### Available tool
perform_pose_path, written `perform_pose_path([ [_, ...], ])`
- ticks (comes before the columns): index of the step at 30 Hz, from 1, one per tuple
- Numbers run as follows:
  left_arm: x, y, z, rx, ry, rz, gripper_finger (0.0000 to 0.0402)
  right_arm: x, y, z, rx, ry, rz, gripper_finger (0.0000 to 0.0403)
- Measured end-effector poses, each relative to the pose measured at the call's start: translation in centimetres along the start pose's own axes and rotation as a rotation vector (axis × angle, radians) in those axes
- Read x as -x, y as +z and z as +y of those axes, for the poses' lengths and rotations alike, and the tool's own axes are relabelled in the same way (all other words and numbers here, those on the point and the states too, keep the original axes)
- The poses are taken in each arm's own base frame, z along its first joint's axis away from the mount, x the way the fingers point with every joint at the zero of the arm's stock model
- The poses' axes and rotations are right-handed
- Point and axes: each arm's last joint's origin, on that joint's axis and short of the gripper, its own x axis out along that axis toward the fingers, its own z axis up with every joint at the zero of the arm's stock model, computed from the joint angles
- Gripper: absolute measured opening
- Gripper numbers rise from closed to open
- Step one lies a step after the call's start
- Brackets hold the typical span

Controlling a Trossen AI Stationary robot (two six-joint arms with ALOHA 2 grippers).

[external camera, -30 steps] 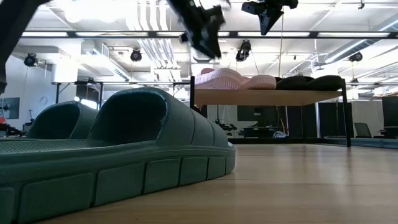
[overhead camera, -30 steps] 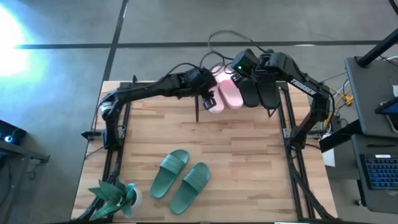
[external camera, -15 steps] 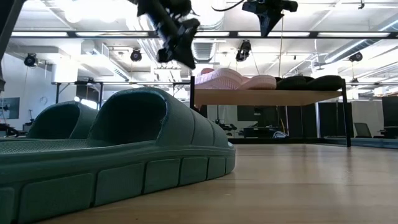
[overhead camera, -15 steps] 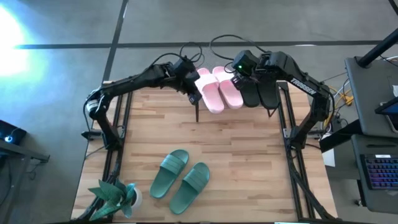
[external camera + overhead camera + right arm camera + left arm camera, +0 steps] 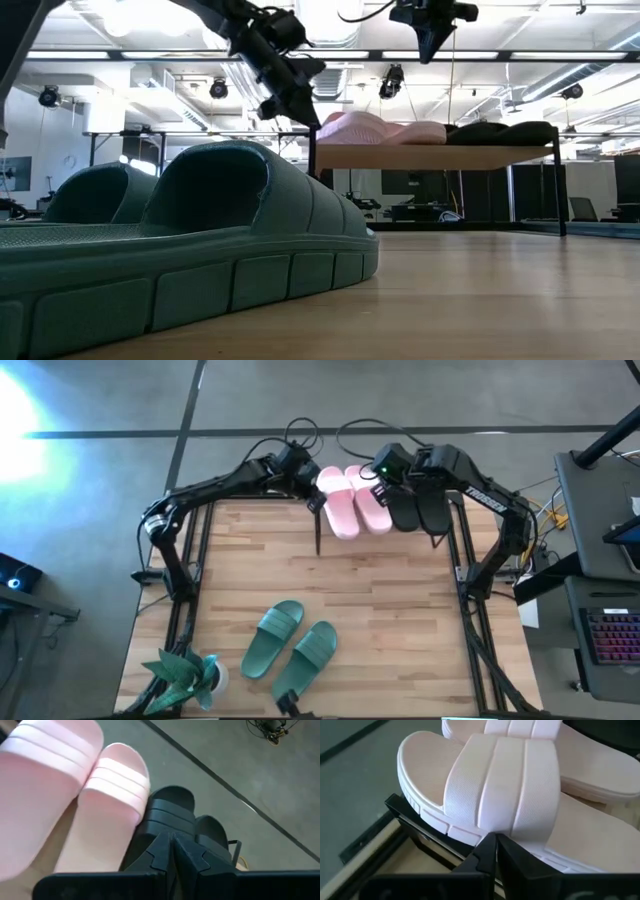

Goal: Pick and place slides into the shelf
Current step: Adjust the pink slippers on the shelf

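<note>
Two light pink slides (image 5: pixel 350 508) and two black slides (image 5: pixel 420 510) lie side by side on the shelf (image 5: pixel 430 157) at the table's far edge. Two dark green slides (image 5: pixel 288 648) rest sole-down on the table near its front; they fill the near left of the low view (image 5: pixel 200 240). My left gripper (image 5: pixel 494 840) is shut at the shelf's left end, beside the left pink slide (image 5: pixel 500 785). My right gripper (image 5: pixel 170 842) is shut and hangs above the black slides (image 5: pixel 170 815), clear of them (image 5: pixel 428 45). My left gripper's shut fingertips stand at the outer side of the left pink slide's sole (image 5: pixel 465 834), coming from the table's left and slanting down. Whether they touch it I cannot tell. The slide lies flat on the shelf's top.
A small green plant (image 5: pixel 185 675) stands at the table's near left corner. Black frame rails (image 5: pixel 475 620) run along both table sides. Bare wood lies between the shelf and the green slides. Cables (image 5: pixel 350 430) trail on the floor behind the shelf.
My left gripper has drawn back from above the left pink slide toward the table's left and far edge, and has shut. The pink slide stays on the shelf.
</note>
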Motion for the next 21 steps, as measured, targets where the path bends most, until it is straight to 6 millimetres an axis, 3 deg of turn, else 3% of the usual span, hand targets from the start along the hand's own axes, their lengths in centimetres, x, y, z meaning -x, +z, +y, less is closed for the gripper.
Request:
perform_pose_path([
  [6, -1.7, -0.2, 0.6, 0.005, -0.023, 0.033, 0.0000, -0.7, -0.3, 0.3, 0.012, 0.003, 0.030, 0.0013],
  [13, -1.9, -0.2, 0.8, -0.018, -0.003, 0.031, 0.0000, -1.9, -0.3, 1.2, 0.007, 0.098, 0.054, 0.0013],
  [21, -1.9, -0.2, 0.9, 0.015, 0.029, 0.029, 0.0000, -3.7, 2.2, 3.8, -0.011, 0.481, -0.104, 0.0013],
])
